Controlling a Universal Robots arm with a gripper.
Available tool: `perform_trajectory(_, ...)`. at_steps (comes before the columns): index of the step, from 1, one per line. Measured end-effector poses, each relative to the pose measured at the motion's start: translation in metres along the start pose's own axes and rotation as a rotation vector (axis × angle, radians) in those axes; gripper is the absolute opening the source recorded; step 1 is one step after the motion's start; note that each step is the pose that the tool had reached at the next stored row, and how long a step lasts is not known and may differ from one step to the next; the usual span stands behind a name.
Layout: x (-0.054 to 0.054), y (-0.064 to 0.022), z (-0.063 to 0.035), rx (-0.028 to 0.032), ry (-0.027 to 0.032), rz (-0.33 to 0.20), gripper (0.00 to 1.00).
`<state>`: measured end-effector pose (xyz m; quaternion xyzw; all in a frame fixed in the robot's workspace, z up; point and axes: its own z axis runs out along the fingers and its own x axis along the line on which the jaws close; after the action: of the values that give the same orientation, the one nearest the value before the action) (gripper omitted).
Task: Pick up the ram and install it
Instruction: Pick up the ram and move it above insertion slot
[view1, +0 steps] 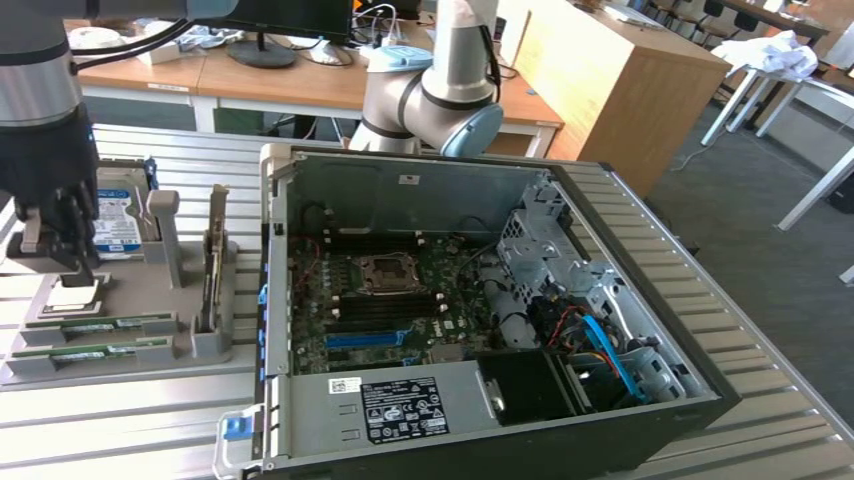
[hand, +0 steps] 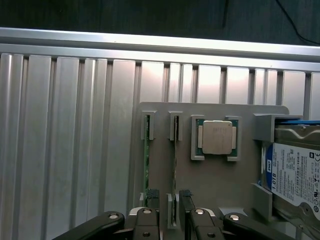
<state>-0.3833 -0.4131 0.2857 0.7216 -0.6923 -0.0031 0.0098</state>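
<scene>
So the ram (hand: 175, 160) is sitting on its edge in a slot of the gray holder (hand: 165, 112), and it's the stick closer to the processor chip (hand: 216, 138). From the exterior view you can see that same ram (view1: 114, 323) lying along the front part of the holder (view1: 134, 375), with a second ram stick (view1: 96, 350) just beside it in its own slot, one step further from the chip (view1: 74, 295). In the wrist view that second stick (hand: 146, 160) runs parallel and slightly apart. The gripper (hand: 169, 194) is right over one end of the ram with its fingers (hand: 152, 194) partly open, one on each side of the stick and not clamped on anything. Can't tell whether they actually touch it. In the exterior view the gripper (view1: 56, 262) hangs low over the holder's far-left end. The blue-labelled hard drive (view1: 118, 215) stands in the back of the holder, past the chip. Everything sits on a ribbed metal tabletop (view1: 134, 430), and the open computer case (view1: 414, 200) lies just beside the holder on the exterior view's right, motherboard (view1: 387, 300) facing up.
</scene>
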Motion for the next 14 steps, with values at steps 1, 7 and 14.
perform_trajectory(1,0.0000,0.0000,0.0007,0.0000,0.0000,0.000,0.30)
perform_trajectory(7,0.0000,-0.0001,0.0053,0.0001,-0.0001,0.000,0.30)
perform_trajectory(14,-0.0001,-0.0002,0.0104,-0.0001,0.0000,0.000,0.30)
